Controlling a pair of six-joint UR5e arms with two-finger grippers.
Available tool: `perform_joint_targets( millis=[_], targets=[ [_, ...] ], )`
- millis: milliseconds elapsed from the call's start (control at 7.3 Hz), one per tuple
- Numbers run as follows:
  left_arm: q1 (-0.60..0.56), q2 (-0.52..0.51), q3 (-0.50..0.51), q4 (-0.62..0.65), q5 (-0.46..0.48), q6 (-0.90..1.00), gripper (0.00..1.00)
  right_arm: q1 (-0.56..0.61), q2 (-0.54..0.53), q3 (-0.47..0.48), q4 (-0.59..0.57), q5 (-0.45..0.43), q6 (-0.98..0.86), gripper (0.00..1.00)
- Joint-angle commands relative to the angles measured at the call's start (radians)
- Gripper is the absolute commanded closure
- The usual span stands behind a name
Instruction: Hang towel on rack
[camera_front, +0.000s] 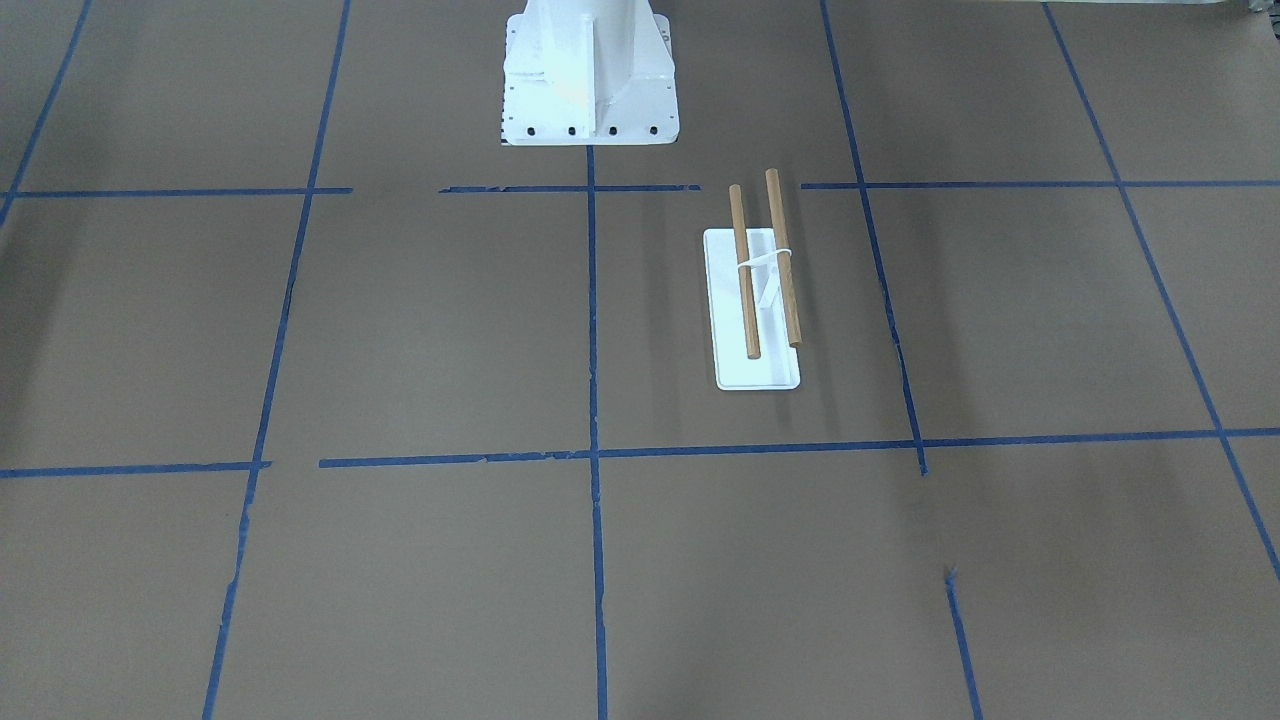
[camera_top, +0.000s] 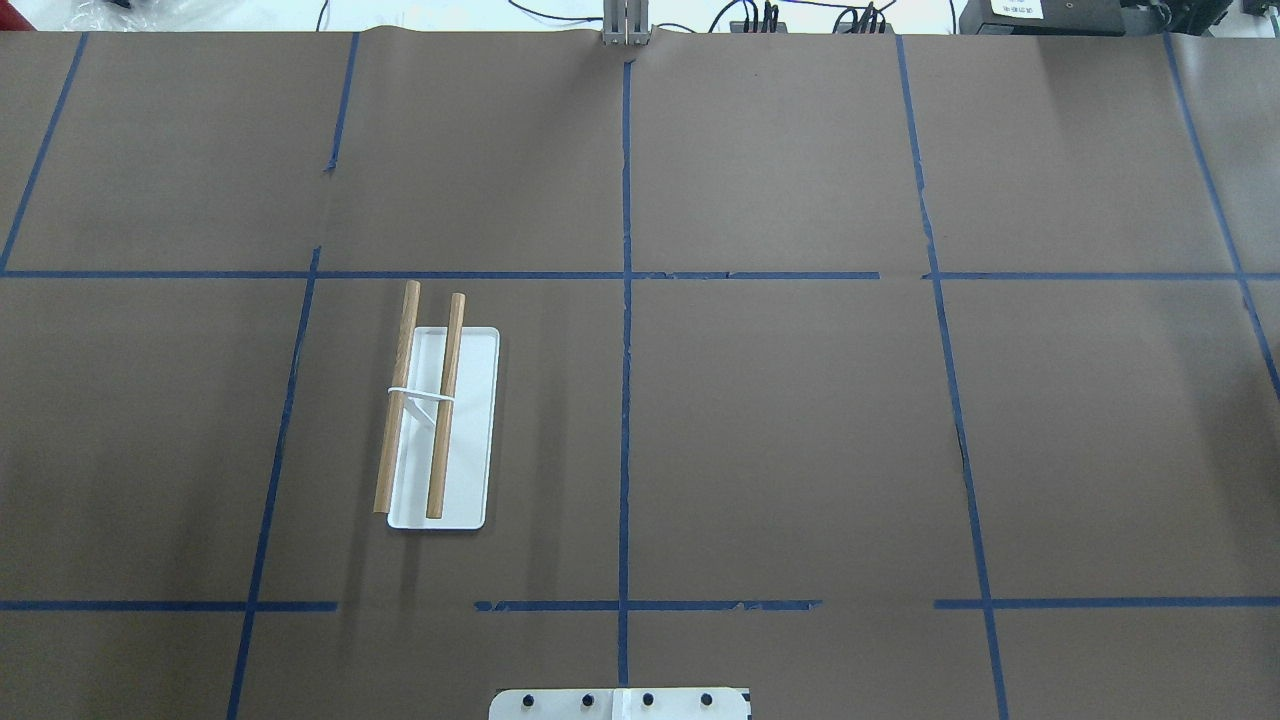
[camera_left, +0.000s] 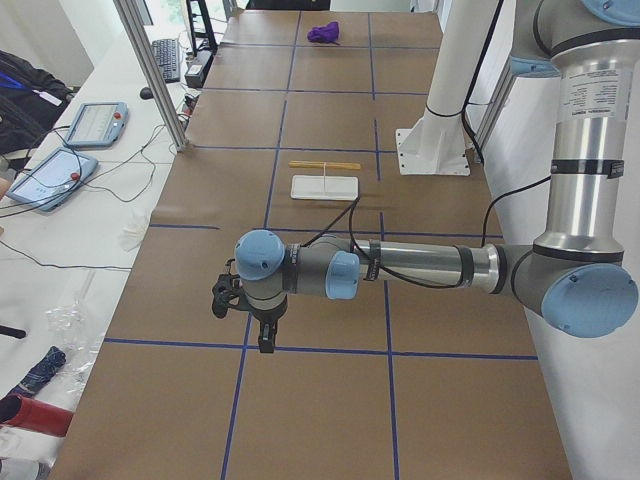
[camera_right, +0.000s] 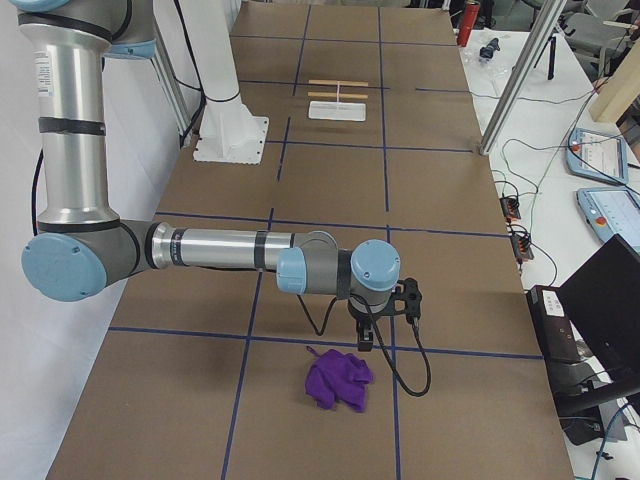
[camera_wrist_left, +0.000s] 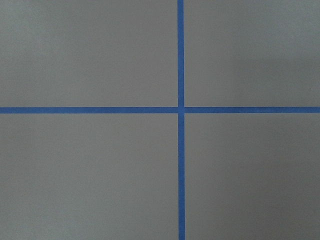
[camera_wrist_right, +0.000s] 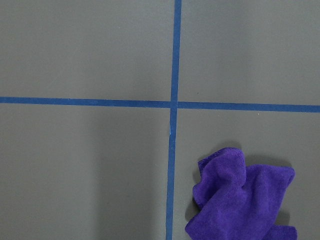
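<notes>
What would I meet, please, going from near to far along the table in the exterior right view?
The purple towel → the right gripper, hovering just beyond it → the rack, far up the table.

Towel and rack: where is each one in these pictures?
towel (camera_wrist_right: 240, 200), right wrist view, middle of the crumpled purple cloth.
rack (camera_top: 472, 430), overhead view, bare part of its white base.
</notes>
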Motion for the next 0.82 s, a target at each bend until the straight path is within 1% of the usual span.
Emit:
perform_joint_targets(
  millis=[0,274,548,685],
  targets=[
    [0.000,0.000,-0.004,0.000,0.000,0.000,0.00,0.000,0.000,0.000,0.001,0.000,-0.003,0.00],
    [0.000,-0.004,-0.013,-0.001,0.000,-0.003,0.00,-0.002,0.014,-0.009,0.002,-0.002,-0.002,0.00],
    [0.000,-0.009,-0.015,-0.001,-0.003,-0.003,0.00,-0.032,0.035,-0.045,0.016,-0.002,-0.005,0.00],
    [0.000,-0.014,-0.016,-0.003,-0.003,-0.003,0.00,-0.038,0.029,-0.076,0.016,-0.017,-0.003,0.00]
  ],
)
